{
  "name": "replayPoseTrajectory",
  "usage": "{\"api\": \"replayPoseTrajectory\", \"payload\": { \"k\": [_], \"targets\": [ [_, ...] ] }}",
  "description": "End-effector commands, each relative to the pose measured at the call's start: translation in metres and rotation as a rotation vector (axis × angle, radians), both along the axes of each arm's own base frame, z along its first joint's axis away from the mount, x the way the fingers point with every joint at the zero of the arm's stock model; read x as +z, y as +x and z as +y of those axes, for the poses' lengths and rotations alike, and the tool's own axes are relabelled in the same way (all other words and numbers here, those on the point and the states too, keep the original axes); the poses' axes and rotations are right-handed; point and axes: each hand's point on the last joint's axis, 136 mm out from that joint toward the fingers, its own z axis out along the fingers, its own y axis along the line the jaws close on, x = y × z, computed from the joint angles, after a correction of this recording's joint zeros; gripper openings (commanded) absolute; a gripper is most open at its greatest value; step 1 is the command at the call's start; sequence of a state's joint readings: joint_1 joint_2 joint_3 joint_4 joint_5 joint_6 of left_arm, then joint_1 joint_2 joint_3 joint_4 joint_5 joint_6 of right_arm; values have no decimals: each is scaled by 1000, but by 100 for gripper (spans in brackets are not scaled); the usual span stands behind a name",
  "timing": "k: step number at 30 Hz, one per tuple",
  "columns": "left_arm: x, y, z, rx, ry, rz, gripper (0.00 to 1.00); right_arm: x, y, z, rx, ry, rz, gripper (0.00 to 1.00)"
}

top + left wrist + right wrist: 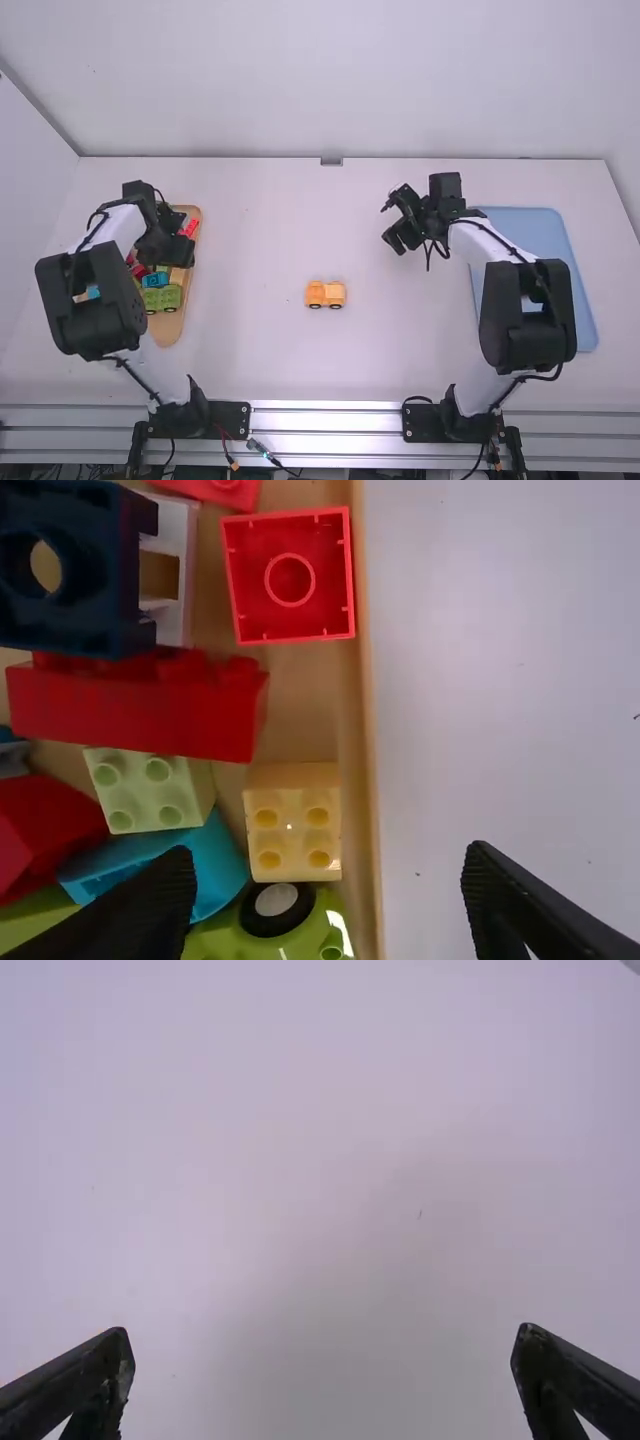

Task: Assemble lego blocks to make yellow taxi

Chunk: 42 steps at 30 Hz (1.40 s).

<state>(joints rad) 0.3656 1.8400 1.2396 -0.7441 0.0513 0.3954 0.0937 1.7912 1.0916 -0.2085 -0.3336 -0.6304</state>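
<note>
High view up, and I've got the yellow vehicle (326, 293) on the white table (325, 370), between my two arms, wheels down. Over on the left, my left gripper (178, 242) hangs above the wooden tray (168, 330), and its wrist view gives me fingers spread wide, gripping nothing. Right under that camera: a yellow block (292, 825), studs up, just beside the tray's long edge, with a pale green block (150, 790) near it and a long red brick (135, 705) close by both. A square red block (290, 575) lies hollow side up along that same edge, and a green wheeled piece (270, 920) sits by the yellow block. Past the edge, I'm looking at bare tabletop, running across to the vehicle. Now the right side: my right gripper (395, 220) is over the table, its fingers far apart with nothing between them, and its forearm crosses the blue tray (535, 225), whose outer edge runs near the table's right edge.
</note>
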Motion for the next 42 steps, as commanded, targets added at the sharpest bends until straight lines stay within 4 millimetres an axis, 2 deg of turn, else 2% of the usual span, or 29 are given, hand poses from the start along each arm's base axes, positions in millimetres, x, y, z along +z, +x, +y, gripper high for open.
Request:
{"api": "replayPoseTrajectory", "payload": {
  "k": [1,5,13,20,28,32,38,42],
  "targets": [
    [-6,-3,-2,12,-18,13,68,5,1,2,9,4,-12,99],
    [-11,-6,0,8,-7,18,62,5,1,2,10,4,-12,99],
    [-19,-13,2,14,8,33,61,5,1,3,12,3,-13,99],
    [-22,-19,9,61,46,59,57,5,1,3,12,3,-13,99],
    [-28,-23,7,63,43,62,56,5,0,3,27,-6,-16,99],
    [-31,-25,12,86,43,58,51,5,0,3,27,-5,-15,99],
    [-33,-28,11,85,-68,19,50,5,0,3,27,-6,-16,99],
    [-33,-29,13,93,-76,14,50,5,0,3,27,-6,-16,99]
  ]
}}
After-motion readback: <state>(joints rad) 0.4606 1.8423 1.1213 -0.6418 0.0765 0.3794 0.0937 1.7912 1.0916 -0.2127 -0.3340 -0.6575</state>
